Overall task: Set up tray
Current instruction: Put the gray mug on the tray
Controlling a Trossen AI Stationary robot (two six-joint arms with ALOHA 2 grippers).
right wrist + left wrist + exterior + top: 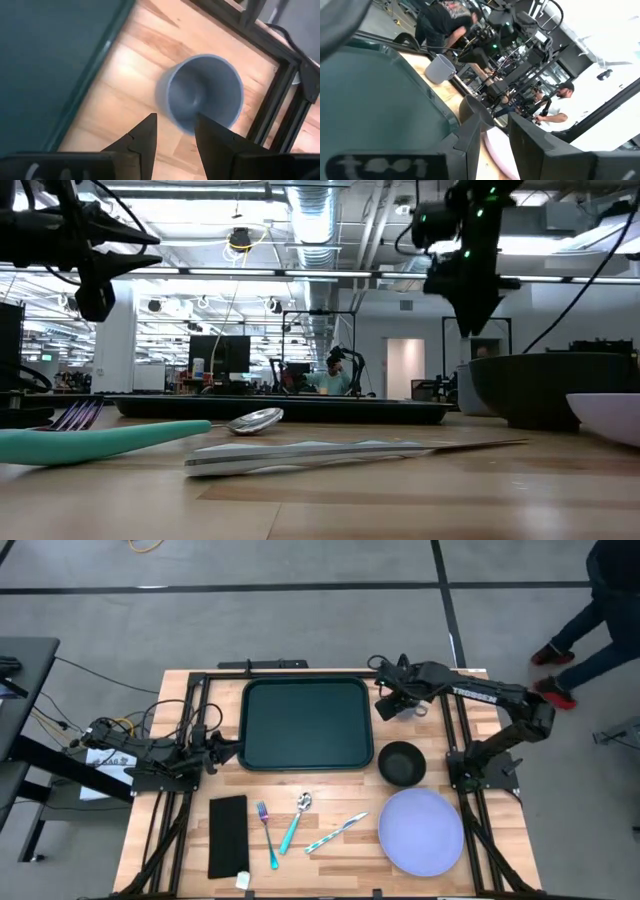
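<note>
The dark green tray (305, 723) lies flat on the far middle of the table, with nothing on it. A grey cup (202, 92) stands upright with its mouth up, just right of the tray's far right corner (408, 710). My right gripper (175, 132) hangs open above the cup's rim, fingers pointing down, touching nothing; the low view shows it high over the table (468, 290). My left gripper (228, 752) waits open and high at the tray's near left corner; its own view (495, 145) looks across the tray (375, 95).
Near the tray lie a black bowl (402, 763), a lavender plate (421, 830), a black napkin (228, 835), a fork (267, 833), a teal-handled spoon (296, 820) and a knife (337, 833). A person (590, 620) stands beyond the table's far right corner.
</note>
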